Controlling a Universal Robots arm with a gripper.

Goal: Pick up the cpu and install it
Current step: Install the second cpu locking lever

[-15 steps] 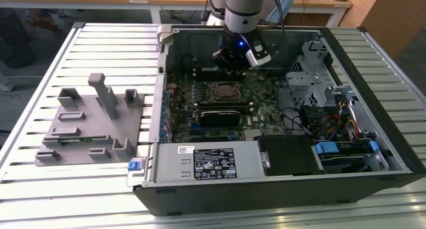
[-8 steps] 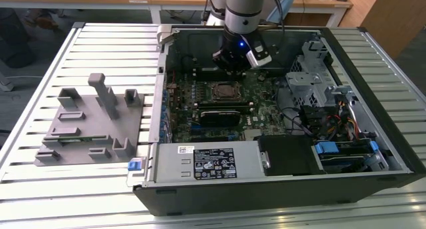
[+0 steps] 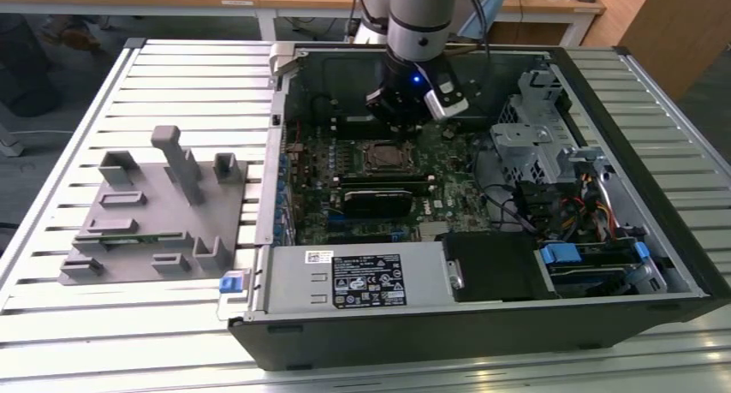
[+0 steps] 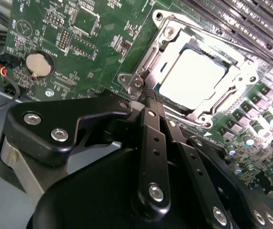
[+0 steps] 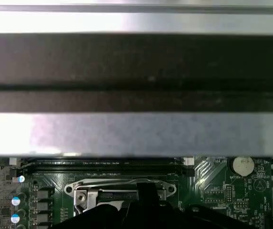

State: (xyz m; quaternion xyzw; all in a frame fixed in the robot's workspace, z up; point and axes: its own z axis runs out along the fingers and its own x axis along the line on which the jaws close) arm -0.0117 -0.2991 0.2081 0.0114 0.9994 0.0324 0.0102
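The cpu (image 4: 191,78), a flat square chip with a bright silvery-white top, lies inside the metal-framed socket (image 4: 148,62) on the green motherboard. In the second wrist view my gripper (image 4: 150,94) has its two black fingers (image 4: 151,138) pressed together, with nothing between them and their tips just beside the socket frame's edge. In the exterior view my gripper (image 3: 409,110) hangs inside the open computer case, a little behind the socket (image 3: 383,157). The first wrist view has the socket frame (image 5: 122,191) partly hidden by my dark fingers (image 5: 146,205).
The open computer case (image 3: 639,264) lies on a slatted metal table (image 3: 68,342). A grey plastic holder with upright pegs (image 3: 154,209) stands on the exterior view's left. A drive cage (image 3: 537,145) and cables crowd the case's right side. A power supply (image 3: 354,277) fills its front.
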